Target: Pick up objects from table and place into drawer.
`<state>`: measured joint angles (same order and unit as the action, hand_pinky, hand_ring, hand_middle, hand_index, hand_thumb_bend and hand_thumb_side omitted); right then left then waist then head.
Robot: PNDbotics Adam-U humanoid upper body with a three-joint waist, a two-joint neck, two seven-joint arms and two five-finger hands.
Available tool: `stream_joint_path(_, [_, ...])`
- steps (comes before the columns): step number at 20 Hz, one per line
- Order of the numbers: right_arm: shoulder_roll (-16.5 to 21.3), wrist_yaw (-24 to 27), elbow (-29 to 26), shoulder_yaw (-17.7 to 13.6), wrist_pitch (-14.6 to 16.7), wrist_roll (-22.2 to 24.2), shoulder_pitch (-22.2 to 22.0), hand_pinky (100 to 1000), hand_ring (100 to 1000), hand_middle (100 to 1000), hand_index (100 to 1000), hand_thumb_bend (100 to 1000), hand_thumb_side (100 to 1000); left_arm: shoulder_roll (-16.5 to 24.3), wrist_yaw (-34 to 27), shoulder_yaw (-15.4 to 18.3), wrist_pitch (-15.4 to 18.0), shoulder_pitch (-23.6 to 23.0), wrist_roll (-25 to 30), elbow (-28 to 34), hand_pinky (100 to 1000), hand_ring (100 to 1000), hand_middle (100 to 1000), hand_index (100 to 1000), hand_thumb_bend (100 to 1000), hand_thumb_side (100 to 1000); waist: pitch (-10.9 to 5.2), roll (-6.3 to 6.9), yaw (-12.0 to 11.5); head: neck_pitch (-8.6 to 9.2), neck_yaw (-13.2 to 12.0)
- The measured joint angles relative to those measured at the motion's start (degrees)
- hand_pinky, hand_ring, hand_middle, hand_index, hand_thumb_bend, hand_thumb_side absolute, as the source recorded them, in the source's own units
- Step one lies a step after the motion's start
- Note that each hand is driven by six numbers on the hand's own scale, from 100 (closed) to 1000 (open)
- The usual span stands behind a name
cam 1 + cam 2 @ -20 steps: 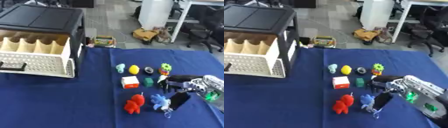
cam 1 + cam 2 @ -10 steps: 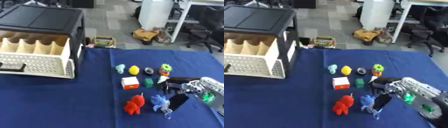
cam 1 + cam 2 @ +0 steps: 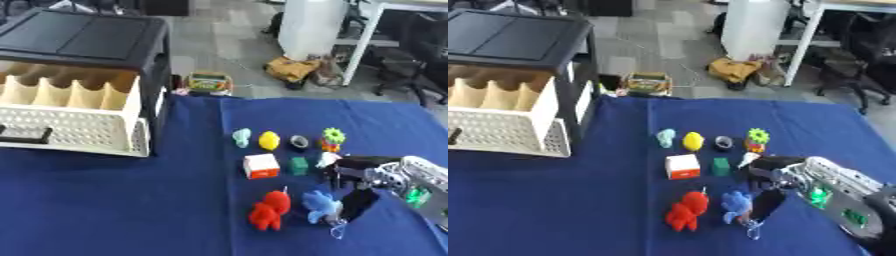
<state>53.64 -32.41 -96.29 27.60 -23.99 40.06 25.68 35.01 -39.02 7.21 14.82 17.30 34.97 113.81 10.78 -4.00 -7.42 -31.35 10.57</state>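
The right hand (image 3: 776,176) lies low over the blue tablecloth (image 3: 131,200), its dark fingers (image 3: 765,204) pointing down beside the blue figure (image 3: 320,205); whether they are curled or straight cannot be told. Left of the blue figure stands the red figure (image 3: 269,211), and beyond it, toward the back edge of the table, are the white-and-red cube (image 3: 261,165), green block (image 3: 299,165), teal piece (image 3: 241,137), yellow piece (image 3: 269,140), dark ring (image 3: 299,142) and green flower-shaped toy (image 3: 332,136).
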Motion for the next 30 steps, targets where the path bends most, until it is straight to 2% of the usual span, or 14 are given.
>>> stream_joint_path(12, [-1.00,-0.17,0.74,0.35,0.10,0.07,0.02,674,716,585,799,535,451,-0.84,0.22,0.03,-0.81,-0.05,0.30,0.00,568,465,592,813,100,1000,0.15,0.14,0.03,0.30,0.21])
stream_joint_path(19, [-2.12,-0.20,2.95,0.74,0.11,-0.80,0.54,669,709,562,786,521,444,-1.30,0.35,0.30,-1.20,-0.10,0.25,0.00,568,466,592,812,100,1000,0.27,0.25,-0.09,0.68,0.45])
stream_joint_path(23, [-2.81,-0.26,3.84,0.94,0.17,-1.11,0.71,670,714,577,798,516,431,-1.32,0.35,0.37,-1.27,-0.09,0.19,0.00,568,465,590,810,100,1000,0.28,0.29,-0.10,0.72,0.46])
stream_joint_path(28, [-3.31,-0.83,4.63,1.06,0.28,-1.49,0.96,670,723,607,914,541,427,-1.36,0.35,0.38,-1.40,-0.09,0.14,0.00,569,465,590,799,100,1000,0.46,0.35,-0.12,0.89,0.47])
stream_joint_path(30, [-3.38,-1.10,4.62,0.95,0.23,-1.90,0.68,671,725,610,930,548,424,-1.36,0.37,0.39,-1.41,-0.09,0.15,0.00,569,465,590,798,100,1000,0.48,0.35,-0.12,0.93,0.47])
